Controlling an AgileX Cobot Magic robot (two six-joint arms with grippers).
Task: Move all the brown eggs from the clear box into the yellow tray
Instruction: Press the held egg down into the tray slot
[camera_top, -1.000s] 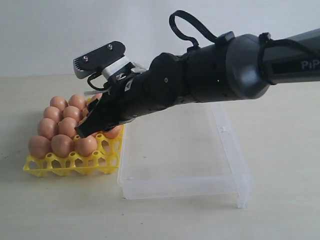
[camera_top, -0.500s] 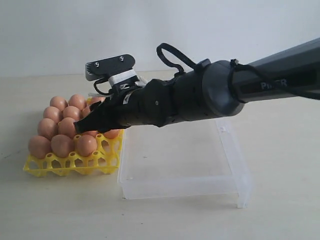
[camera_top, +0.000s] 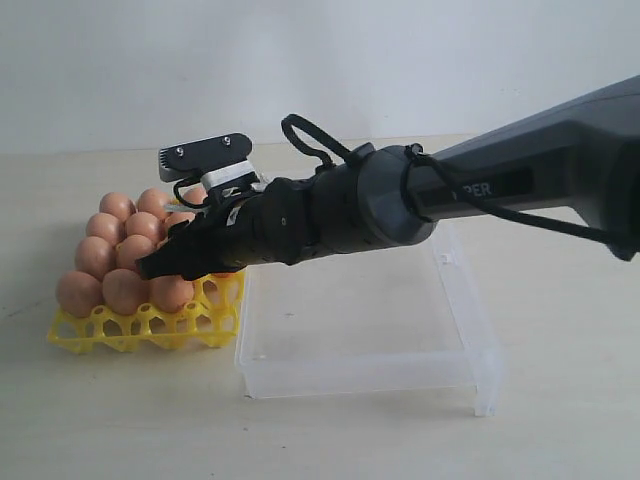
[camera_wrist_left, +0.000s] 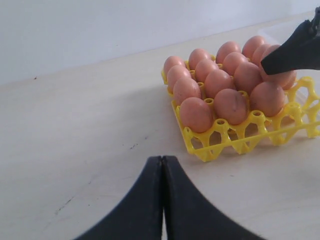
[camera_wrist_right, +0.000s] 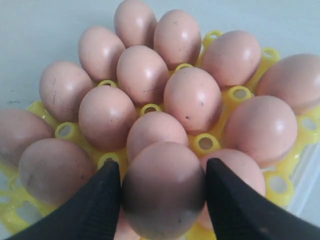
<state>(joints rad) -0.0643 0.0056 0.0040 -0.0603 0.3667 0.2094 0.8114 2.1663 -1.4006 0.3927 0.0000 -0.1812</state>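
Observation:
Several brown eggs (camera_top: 125, 290) fill the cups of the yellow tray (camera_top: 140, 328) on the left of the table. My right gripper (camera_top: 160, 265) reaches across over the tray's near right part and is shut on one brown egg (camera_wrist_right: 162, 192), which sits between its two black fingers (camera_wrist_right: 102, 205) just above the other eggs (camera_wrist_right: 192, 97). The clear box (camera_top: 370, 372) lies to the right of the tray; no egg shows in the part the arm leaves visible. In the left wrist view my left gripper (camera_wrist_left: 162, 160) is shut and empty, well above bare table, short of the tray (camera_wrist_left: 220, 145).
The right arm's thick black body (camera_top: 400, 205) spans the clear box and hides its far left corner. One of the right gripper's fingers (camera_wrist_left: 295, 47) shows at the tray's right side in the left wrist view. Bare table lies in front of tray and box.
The right arm has dropped lower and pushed further left over the tray, carrying the egg down toward the cups. The tray, the box and the other eggs have not moved.

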